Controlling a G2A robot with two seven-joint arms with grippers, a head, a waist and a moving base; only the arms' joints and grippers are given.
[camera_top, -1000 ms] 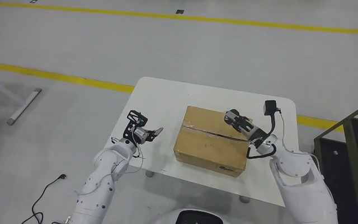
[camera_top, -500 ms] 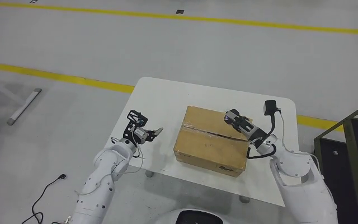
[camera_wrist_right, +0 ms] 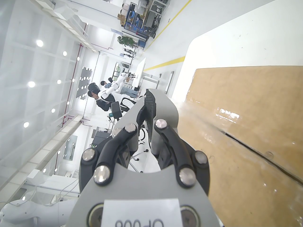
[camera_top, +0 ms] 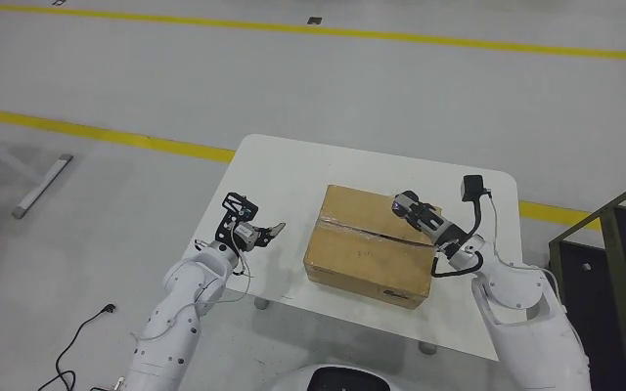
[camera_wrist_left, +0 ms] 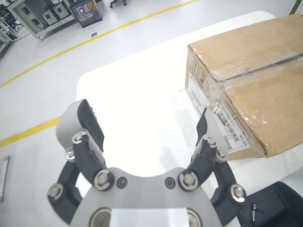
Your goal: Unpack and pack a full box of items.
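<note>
The box (camera_top: 370, 246) sat closed on the worktop (camera_top: 293, 166), with clear tape (camera_wrist_left: 239, 72) over the seam (camera_wrist_right: 248, 150) along its top, so by my reading unpacking had not begun. The right hand (camera_wrist_right: 149, 98) hung over the box top, near one end of that seam. Its fingers were pressed together with nothing between them, and whether they touched the cardboard could not be told. The left hand (camera_wrist_left: 144, 111) hovered above bare worktop with the box just beyond one fingertip, near but apart. Its fingers were spread wide and empty. The likely trouble was slippage. A closed hand pushed at glossy tape could skate along it instead of catching an edge. With the left hand not bracing the side, the same push could shove the whole box across the smooth worktop toward its edge. A hard jab at the seam might also crush whatever lay beneath.
</note>
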